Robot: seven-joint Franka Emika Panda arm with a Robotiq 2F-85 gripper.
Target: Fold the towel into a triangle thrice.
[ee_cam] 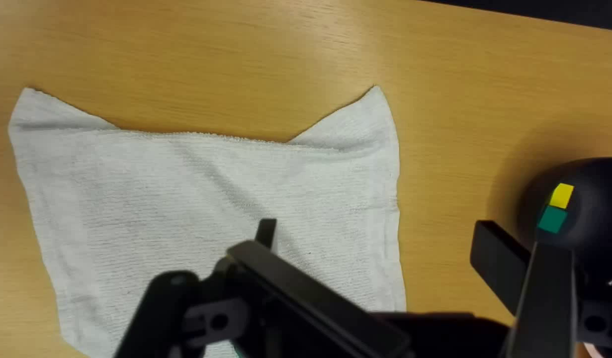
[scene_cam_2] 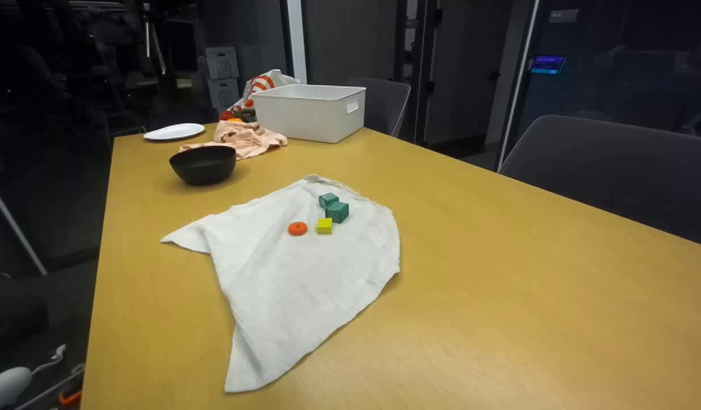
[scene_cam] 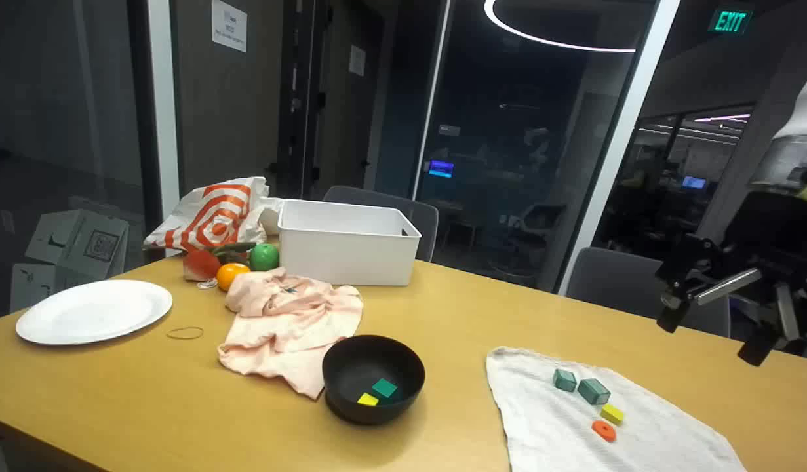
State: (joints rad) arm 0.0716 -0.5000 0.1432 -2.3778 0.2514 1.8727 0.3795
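A yellow-brown table point(scene_cam_2: 527, 302) runs through the scene, with a dark chair point(scene_cam_2: 618, 165) at its side. Spread on the table lies the white towel point(scene_cam_2: 304, 285); in the wrist view two pointed corners jut out past the straighter edge that runs between them. Farther along stands a white bin point(scene_cam: 347, 252), and near it lies a rumpled pink cloth point(scene_cam: 298, 328). A white bag point(scene_cam: 213, 213) printed with orange-red rings shows close to the bin. A white plate point(scene_cam: 95, 311) lies well apart from the towel. The gripper point(scene_cam: 715, 333) hangs above the table with its two fingers spread wide; in the wrist view the black bowl point(scene_cam_2: 205, 171) shows near one of them. The bowl stands upright between towel and pink cloth; whether it touches the cloth I can't quite tell. Just beside each other, near the bag, are a round green item point(scene_cam: 265, 257) and a round orange item point(scene_cam: 233, 276). A thin loop point(scene_cam: 185, 333) lies between plate and pink cloth. On the towel sit a larger green block point(scene_cam_2: 337, 212), a smaller green block point(scene_cam_2: 328, 200), a yellow block point(scene_cam_2: 324, 226) and an orange ring point(scene_cam_2: 297, 228). Inside the bowl are a green piece point(scene_cam: 384, 387) and a yellow piece point(scene_cam: 368, 399).
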